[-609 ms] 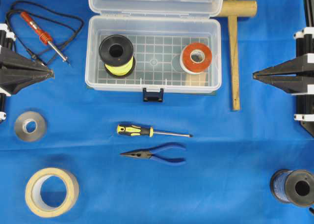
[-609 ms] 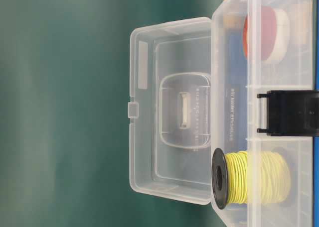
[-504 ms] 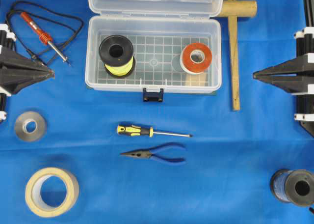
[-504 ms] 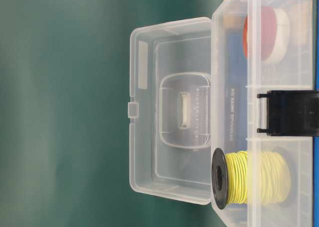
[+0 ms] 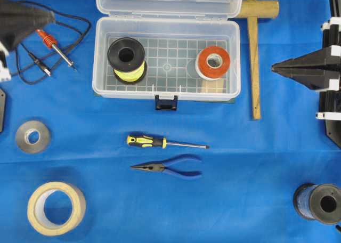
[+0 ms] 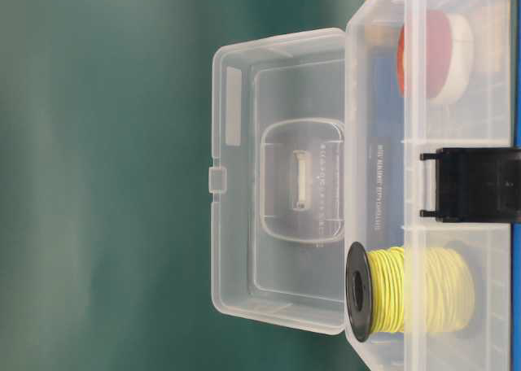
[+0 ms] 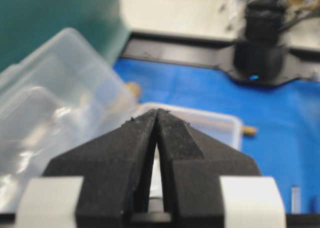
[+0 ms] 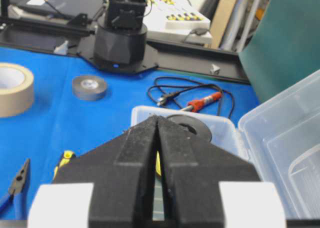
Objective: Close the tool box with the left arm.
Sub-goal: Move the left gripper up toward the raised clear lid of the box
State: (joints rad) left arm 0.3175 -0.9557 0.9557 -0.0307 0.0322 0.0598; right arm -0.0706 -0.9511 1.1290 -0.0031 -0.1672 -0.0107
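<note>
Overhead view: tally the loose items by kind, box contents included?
Wire spools: 2, yellow, blue
Tape rolls: 3, red, grey, beige
Screwdriver: 1
Pliers: 1
Soldering iron: 1
Mallet: 1
Total: 9

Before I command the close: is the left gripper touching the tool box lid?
Apart. In the overhead view the left gripper sits left of the tool box, with blue cloth and the soldering iron's cord between its tip and the lid.

I worked over a smooth bright blue cloth-covered table (image 5: 256,200) — a flat dark green backdrop wall (image 6: 106,176) stood behind it, and a black metal frame rail (image 8: 200,68) edged the far side, evenly lit.
</note>
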